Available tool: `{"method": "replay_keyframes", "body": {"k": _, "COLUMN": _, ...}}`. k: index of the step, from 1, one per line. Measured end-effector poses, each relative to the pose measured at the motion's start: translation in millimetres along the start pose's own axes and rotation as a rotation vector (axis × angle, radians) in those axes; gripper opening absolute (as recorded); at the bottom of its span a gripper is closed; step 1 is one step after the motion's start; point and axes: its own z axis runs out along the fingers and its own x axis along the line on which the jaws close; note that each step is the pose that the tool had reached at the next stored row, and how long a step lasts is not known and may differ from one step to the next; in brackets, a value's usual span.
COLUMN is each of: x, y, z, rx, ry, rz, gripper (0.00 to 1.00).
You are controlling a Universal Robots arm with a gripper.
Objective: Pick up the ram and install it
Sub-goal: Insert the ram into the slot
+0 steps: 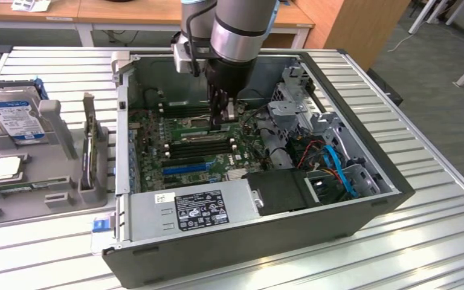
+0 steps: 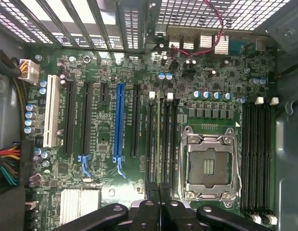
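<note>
gripper (image 2: 160,191) holds ram (image 2: 160,144) at slots (image 2: 257,159); walls (image 2: 288,159) near.

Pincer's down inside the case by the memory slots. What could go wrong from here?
1. The black pincer sits shut, low over the narrow black memory slots; whether it grips anything I cannot tell. A slight sideways offset could jam it against a slot wall.
2. The silver-framed processor socket lies empty right beside those slots; a slip might strike its exposed contacts.
</note>
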Motion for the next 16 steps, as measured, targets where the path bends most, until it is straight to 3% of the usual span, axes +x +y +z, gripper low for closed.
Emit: {"method": "replay_keyframes", "body": {"k": 16, "x": 0.6, "y": -0.7, "z": 12.2, "rx": 0.0000, "ry": 0.0000, "rz": 0.000, "gripper": 0.11}}
